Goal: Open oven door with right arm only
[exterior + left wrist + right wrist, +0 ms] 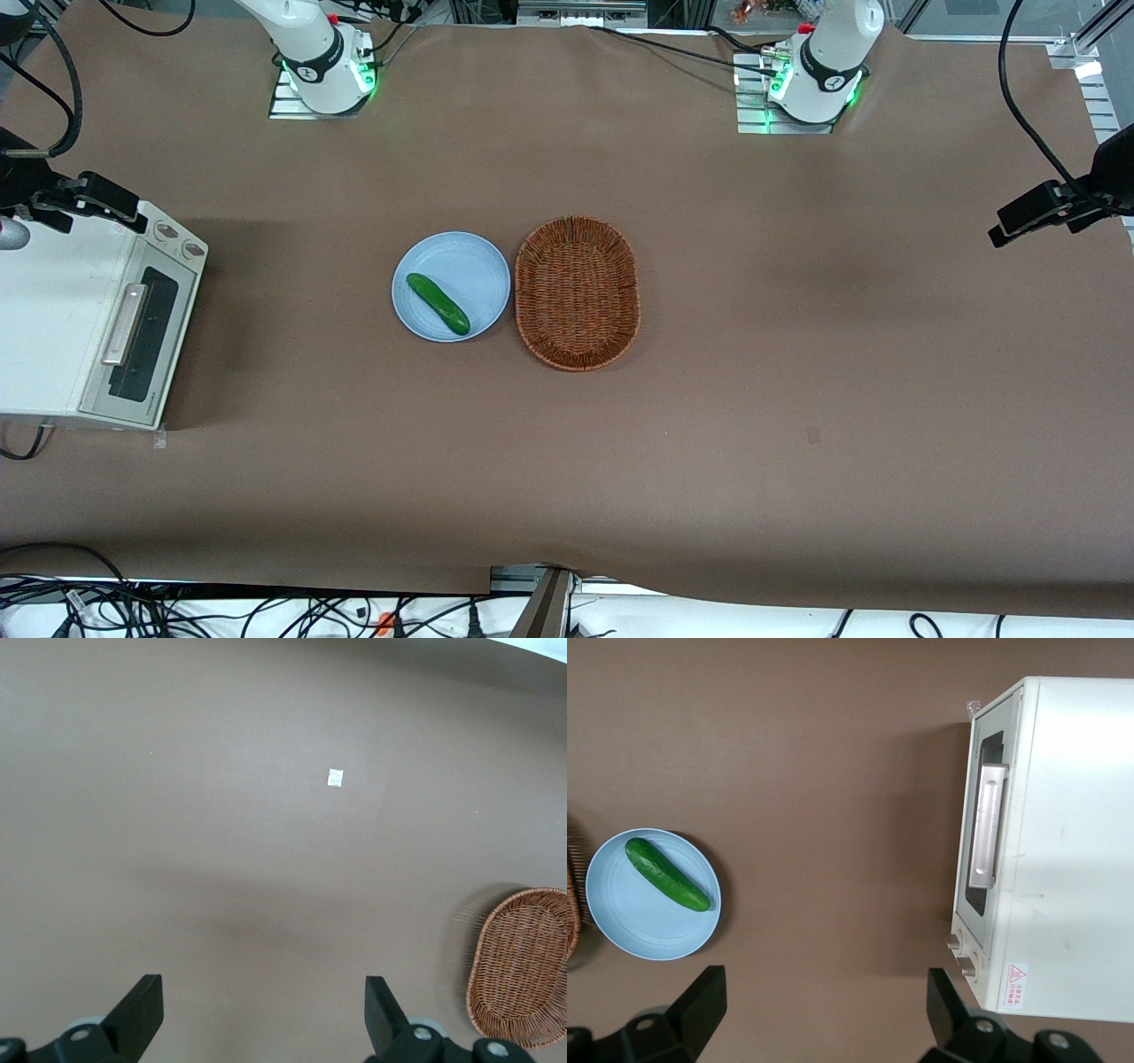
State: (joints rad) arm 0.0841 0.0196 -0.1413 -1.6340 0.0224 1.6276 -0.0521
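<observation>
Oven door point(985, 828) seemingly shut, handle point(988, 826) untouched, tool point(824, 1014) above table point(833, 771), fingers point(702, 997) apart, holding nothing

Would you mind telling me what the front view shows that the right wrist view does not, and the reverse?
Only the front view shows the whole oval brown wicker basket and both white arm bases.

Only the right wrist view shows the red warning sticker on the oven's top; both show the right arm's black hand, open, high above the brown table between plate and oven.

Both show the boxy off-white toaster oven with its dark-windowed oven door shut, and the green cucumber on the round pale blue plate.
</observation>
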